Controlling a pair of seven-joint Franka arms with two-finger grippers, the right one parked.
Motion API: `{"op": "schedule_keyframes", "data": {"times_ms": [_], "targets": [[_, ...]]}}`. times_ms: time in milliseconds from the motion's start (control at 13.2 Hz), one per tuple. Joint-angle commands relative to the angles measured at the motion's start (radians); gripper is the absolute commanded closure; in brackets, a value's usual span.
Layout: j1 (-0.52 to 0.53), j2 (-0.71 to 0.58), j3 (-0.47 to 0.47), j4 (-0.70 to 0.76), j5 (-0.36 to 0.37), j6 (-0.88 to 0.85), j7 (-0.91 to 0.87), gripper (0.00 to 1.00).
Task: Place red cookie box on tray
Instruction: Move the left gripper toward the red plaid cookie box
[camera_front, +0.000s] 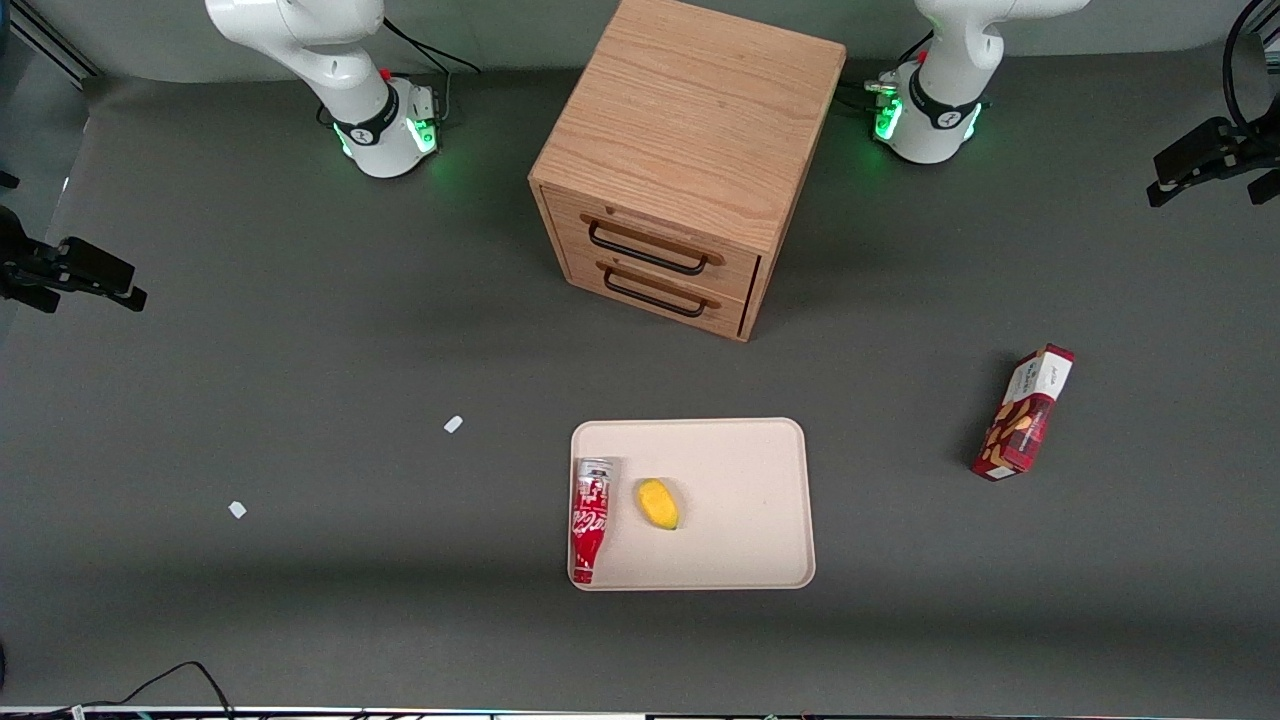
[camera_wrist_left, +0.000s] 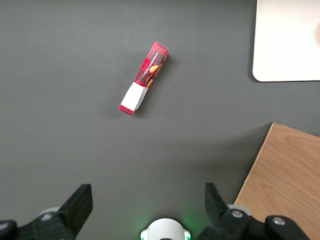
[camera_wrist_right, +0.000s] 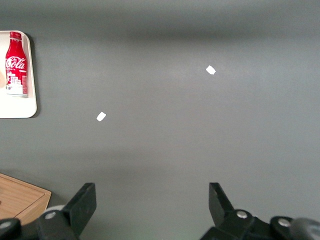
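my pincer (camera_wrist_left: 146, 202) hangs high over the worktop (camera_front: 300, 350), fingers (camera_wrist_left: 80, 202) spread wide with nothing between them. in the front view the pincer itself is visible at the far right edge, near the top, and the arm's base up by the cabinet.

the red cookie box (camera_front: 1023, 412) lies on the bare worktop toward my working arm's end, well apart from the tray (camera_front: 750, 470) – taking the tray as the dial centre in the front view, the box is at roughly 3 o'clock. it lies slanted, white end panel farther from the front camera, the dark red end with the cookie pictures nearer to it. from my wrist view the red cookie box (camera_wrist_left: 143, 78) lies on the grey surface with nothing touching it, and a rounded corner of the tray (camera_wrist_left: 285, 45) peeks in.

on the tray there's a red-and-white soda bottle (camera_front: 590, 518) lying along the edge nearest the parked arm, and a small yellow fruit-looking thing (camera_front: 658, 503) just beside it – not touching as far as i can see.

the wooden drawer cabinet (camera_front: 680, 160) stands at about 12 o'clock from the tray, farther from the front camera, both drawers closed. two tiny white scraps (camera_front: 453, 424) lie toward the parked arm's end.
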Motion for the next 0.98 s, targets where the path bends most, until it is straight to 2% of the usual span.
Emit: {"op": "schedule_keyframes", "data": {"times_ms": [0, 453, 755, 906], "targets": [[0.010, 0.006, -0.012, 0.020, 0.012, -0.006, -0.016, 0.00], [-0.002, 0.085, -0.011, 0.014, 0.012, 0.065, 0.013, 0.00], [-0.005, 0.170, -0.005, 0.001, 0.036, 0.117, 0.131, 0.00], [-0.004, 0.205, 0.015, -0.057, 0.061, 0.190, 0.163, 0.00]]}}
